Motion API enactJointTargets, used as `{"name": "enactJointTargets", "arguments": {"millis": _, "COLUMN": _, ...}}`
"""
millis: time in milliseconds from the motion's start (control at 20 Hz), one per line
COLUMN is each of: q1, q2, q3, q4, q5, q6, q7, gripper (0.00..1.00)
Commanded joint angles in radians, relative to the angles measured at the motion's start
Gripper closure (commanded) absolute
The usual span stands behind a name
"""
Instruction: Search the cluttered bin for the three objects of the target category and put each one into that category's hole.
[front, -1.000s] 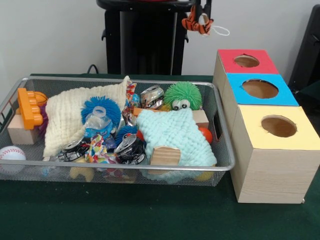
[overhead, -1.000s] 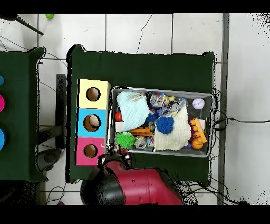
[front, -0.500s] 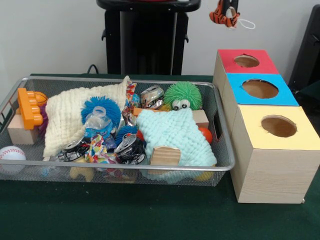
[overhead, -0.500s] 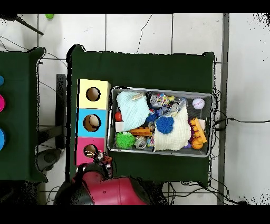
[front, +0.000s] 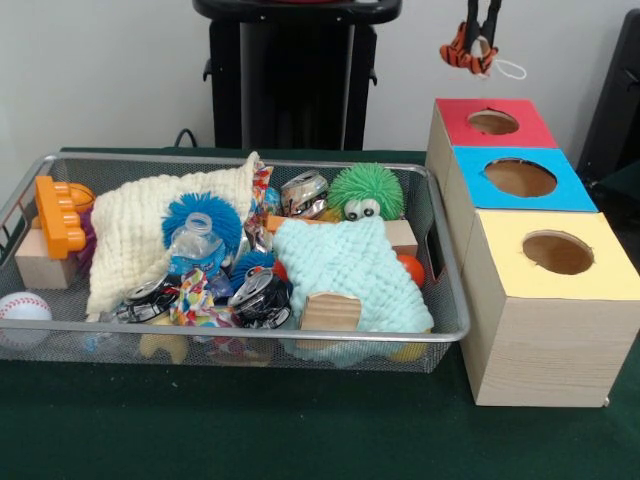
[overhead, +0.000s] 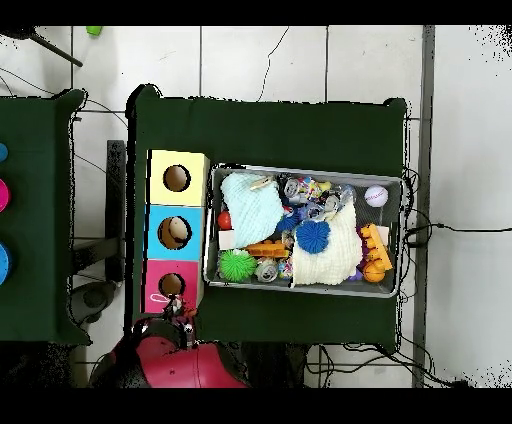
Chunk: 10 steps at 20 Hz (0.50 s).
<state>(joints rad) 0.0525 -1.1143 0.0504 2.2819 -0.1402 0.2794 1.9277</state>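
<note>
Gripping a small orange-and-black striped tiger toy (front: 468, 52) with a white loop at its side, the tool (front: 481, 22) hangs at the upper right of the front view, its two dark fingers (front: 470, 12) closed on the toy, above and just behind the red-topped box (front: 494, 122).

Dark green cloth covers the table (front: 250, 430); behind it stands a pale wall, and the overhead view shows a light tiled floor (overhead: 300, 60) around it.

Nearest, at the lower left, a wire mesh bin (front: 240, 335) holds a white baseball (front: 22, 308), two crushed cans (front: 260, 297) near the front, and one wooden block (front: 330, 312) lying on a mint knitted cloth (front: 350, 265). Mid-bin sit a clear plastic bottle (front: 195, 243), a blue fuzzy ball (front: 203, 212), a cream cloth (front: 150, 225) and an orange toy brick (front: 57, 215). Farther back rest a third can (front: 304, 190) and a green spiky ball with eyes (front: 366, 192).

Right of the bin, touching one another in a row, stand three wooden boxes, each with one round hole: yellow-topped (front: 557, 255) nearest, blue-topped (front: 518, 178) in the middle, red-topped farthest.
</note>
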Motion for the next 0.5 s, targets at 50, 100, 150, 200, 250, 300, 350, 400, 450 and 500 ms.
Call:
{"name": "enactJointTargets", "arguments": {"millis": 50, "q1": 0.021, "q2": 0.205, "q3": -0.102, "q4": 0.027, "q5": 0.009, "q6": -0.227, "q7": 0.253, "gripper": 1.0}}
{"name": "enactJointTargets", "arguments": {"millis": 100, "q1": 0.029, "q2": 0.228, "q3": -0.11, "q4": 0.028, "q5": 0.011, "q6": -0.256, "q7": 0.254, "gripper": 1.0}}
{"name": "enactJointTargets", "arguments": {"millis": 150, "q1": 0.032, "q2": 0.253, "q3": -0.114, "q4": 0.027, "q5": 0.013, "q6": -0.291, "q7": 0.252, "gripper": 1.0}}
{"name": "enactJointTargets", "arguments": {"millis": 200, "q1": 0.034, "q2": 0.277, "q3": -0.117, "q4": 0.027, "q5": 0.015, "q6": -0.326, "q7": 0.25, "gripper": 1.0}}
{"name": "enactJointTargets", "arguments": {"millis": 250, "q1": 0.032, "q2": 0.3, "q3": -0.115, "q4": 0.027, "q5": 0.018, "q6": -0.361, "q7": 0.248, "gripper": 1.0}}
{"name": "enactJointTargets", "arguments": {"millis": 300, "q1": 0.035, "q2": 0.32, "q3": -0.12, "q4": 0.025, "q5": 0.023, "q6": -0.384, "q7": 0.247, "gripper": 1.0}}
{"name": "enactJointTargets", "arguments": {"millis": 350, "q1": 0.041, "q2": 0.338, "q3": -0.126, "q4": 0.022, "q5": 0.029, "q6": -0.405, "q7": 0.246, "gripper": 1.0}}
{"name": "enactJointTargets", "arguments": {"millis": 400, "q1": 0.045, "q2": 0.354, "q3": -0.13, "q4": 0.023, "q5": 0.036, "q6": -0.427, "q7": 0.246, "gripper": 1.0}}
{"name": "enactJointTargets", "arguments": {"millis": 450, "q1": 0.048, "q2": 0.362, "q3": -0.131, "q4": 0.024, "q5": 0.044, "q6": -0.441, "q7": 0.248, "gripper": 1.0}}
{"name": "enactJointTargets", "arguments": {"millis": 500, "q1": 0.052, "q2": 0.36, "q3": -0.129, "q4": 0.028, "q5": 0.053, "q6": -0.441, "q7": 0.248, "gripper": 1.0}}
